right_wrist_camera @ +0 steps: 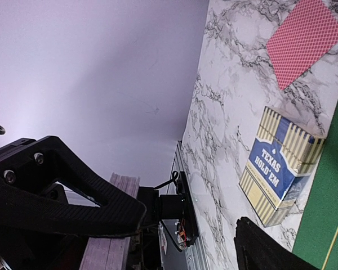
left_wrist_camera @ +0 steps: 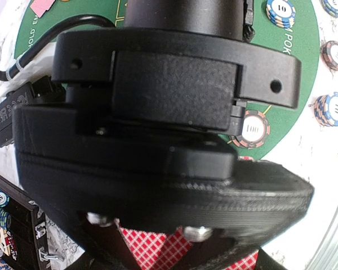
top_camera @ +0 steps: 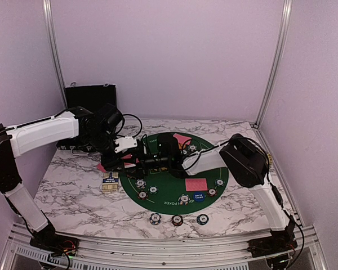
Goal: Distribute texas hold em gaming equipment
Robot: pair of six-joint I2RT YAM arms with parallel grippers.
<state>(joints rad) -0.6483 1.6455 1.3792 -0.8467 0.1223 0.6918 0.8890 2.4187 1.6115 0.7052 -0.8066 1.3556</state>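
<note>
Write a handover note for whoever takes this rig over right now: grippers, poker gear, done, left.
Left gripper: shut on red-backed cards. Right gripper: open, empty, close beside the left one.
Chips and a card pile lie on the green mat; three more chips sit in a row on the marble table in front of it; the card box lies beside the mat's left edge.
Done: part of the layout. Left, probably: dealing the held cards.

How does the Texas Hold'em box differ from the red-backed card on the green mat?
The box lies on the marble table beside the green mat; the red-backed card lies on the mat. The box is blue and cream-striped with lettering; the card shows a red back. Both are rectangular and lie flat.
</note>
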